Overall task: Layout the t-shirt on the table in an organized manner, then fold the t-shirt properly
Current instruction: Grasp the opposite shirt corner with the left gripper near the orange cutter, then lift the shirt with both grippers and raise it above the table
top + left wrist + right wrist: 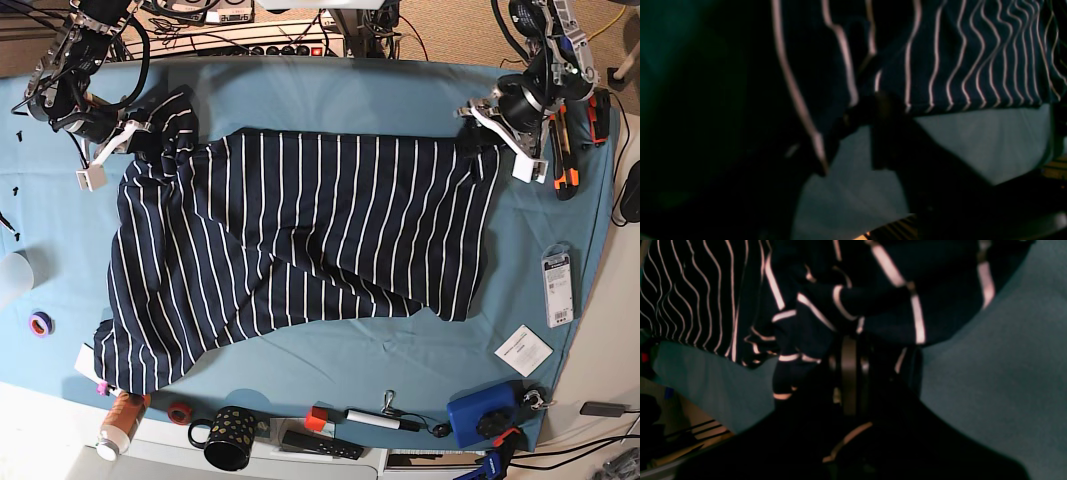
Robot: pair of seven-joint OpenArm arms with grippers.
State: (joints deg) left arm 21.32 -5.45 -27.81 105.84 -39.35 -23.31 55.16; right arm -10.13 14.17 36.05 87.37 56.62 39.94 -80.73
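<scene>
We see the table (pixel 400 95) draped in slightly wrinkled teal-blue cloth, white at its near edge. Spread across its middle lies the t-shirt (pixel 300 230), navy with thin white stripes, one side bunched. Along the near edge rest a black dotted mug (pixel 228 437), a brown bottle (pixel 121 421) on its side, a blue box (pixel 482 415) and a white card (pixel 522 350). A purple tape ring (pixel 40 323) sits near one end.

Right pincer (pixel 140 140) clamped on cloth at far-left corner, left pincer (pixel 478 125) at far-right corner, arms spread wide
</scene>
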